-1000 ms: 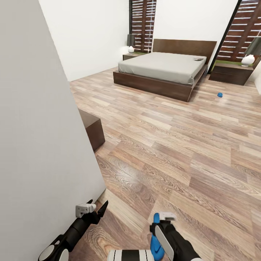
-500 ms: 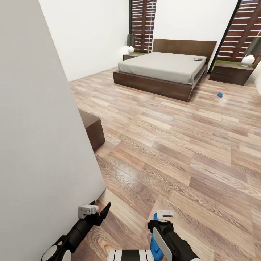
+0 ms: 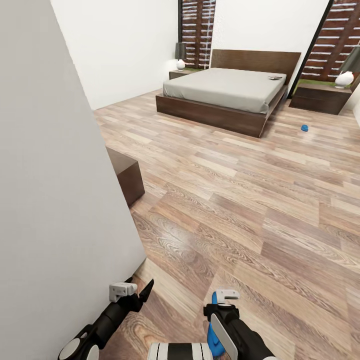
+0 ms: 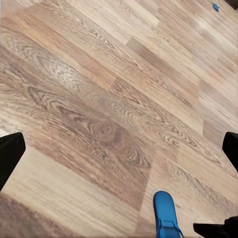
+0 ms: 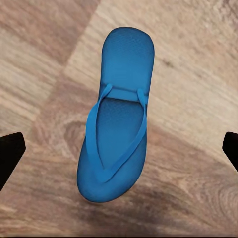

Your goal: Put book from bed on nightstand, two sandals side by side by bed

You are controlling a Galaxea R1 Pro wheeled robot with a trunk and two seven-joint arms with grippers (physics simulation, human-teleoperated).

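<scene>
- Head view is tilted slightly since the earlier frame; bed [image 3: 227,92] and far sandal [image 3: 304,128] are seen a bit higher, arms nearly unchanged.
- Right claw [image 5: 119,148] is spread wide, nothing pinched; near sandal [image 5: 118,116] lies flat on the wood-plank floor [image 3: 240,200] between its fingertips, not touched.
- Left claw [image 4: 119,148] is spread too, over bare floor beside the grey wall [image 3: 50,175].
- Book [image 3: 275,77] is seen on the grey mattress, near the right nightstand [image 3: 322,97].
- Sandals: thin, bright blue, thong strap.
</scene>
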